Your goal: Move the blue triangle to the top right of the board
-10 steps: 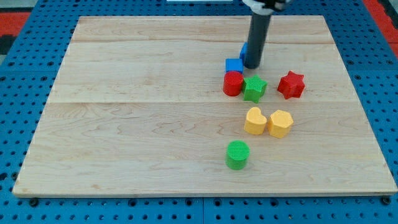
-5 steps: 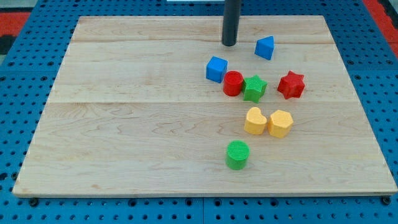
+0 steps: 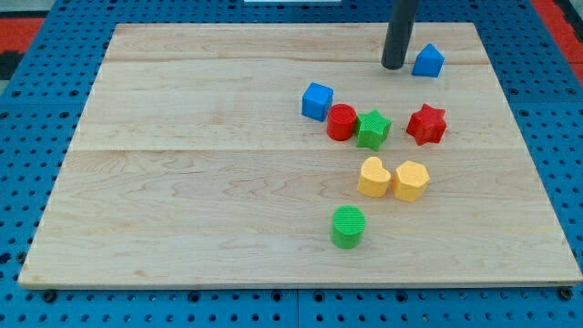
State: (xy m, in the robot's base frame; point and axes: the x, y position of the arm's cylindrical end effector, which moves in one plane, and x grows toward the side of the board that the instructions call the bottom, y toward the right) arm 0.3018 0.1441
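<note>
The blue triangle point(image 3: 428, 60) sits near the top right of the wooden board point(image 3: 182, 182). My tip point(image 3: 393, 66) rests on the board just to the triangle's left, a small gap apart from it. The dark rod rises from the tip out of the view's top.
A blue cube point(image 3: 317, 100) lies left of a red cylinder point(image 3: 342, 122), a green star point(image 3: 373, 129) and a red star point(image 3: 426, 124). Below them are a yellow heart point(image 3: 373, 177) and a yellow hexagon point(image 3: 411, 180), then a green cylinder point(image 3: 347, 227).
My tip moved up and left off the blocks, then swung right. The blue triangle slid right and up toward the top right. The blue cube shifted left.
</note>
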